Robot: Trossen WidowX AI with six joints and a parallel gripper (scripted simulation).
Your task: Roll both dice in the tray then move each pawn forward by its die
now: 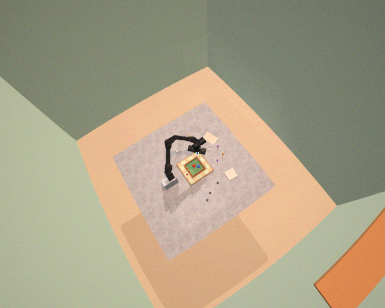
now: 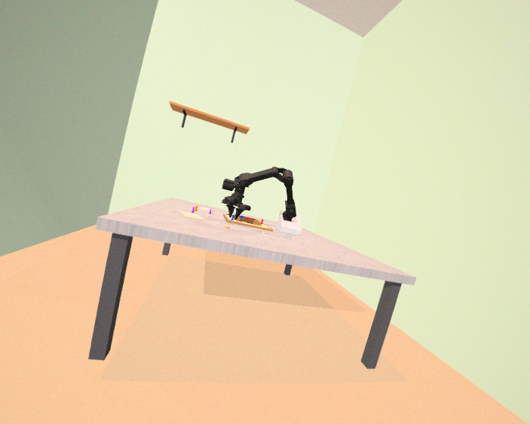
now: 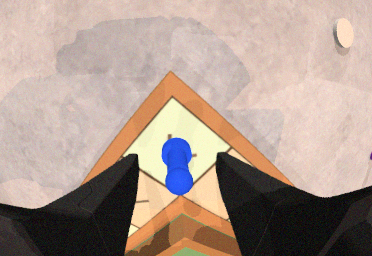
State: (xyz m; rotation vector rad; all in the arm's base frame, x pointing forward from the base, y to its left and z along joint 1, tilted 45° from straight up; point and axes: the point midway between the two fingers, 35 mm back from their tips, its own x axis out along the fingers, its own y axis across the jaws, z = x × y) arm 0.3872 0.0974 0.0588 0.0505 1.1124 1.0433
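Note:
The blue pawn (image 1: 197,153) (image 2: 232,217) (image 3: 177,166) stands upright on the corner square of the board (image 1: 179,164) (image 3: 145,116). My gripper (image 2: 234,217) (image 3: 177,161) is open, with one finger on each side of the pawn and a gap to both. The red pawn (image 1: 187,174) (image 2: 261,221) stands on another side of the board. The red die (image 1: 194,165) and the blue die (image 1: 198,166) lie in the green tray (image 1: 194,171) in the board's middle. Their numbers are too small to read here.
Purple pieces (image 1: 217,146) (image 1: 217,160) and an orange piece (image 1: 222,154) stand beyond the board. Two pale cards (image 1: 210,137) (image 1: 231,174) and several dark discs (image 1: 210,192) lie around it. A pale disc (image 3: 344,32) lies near the corner.

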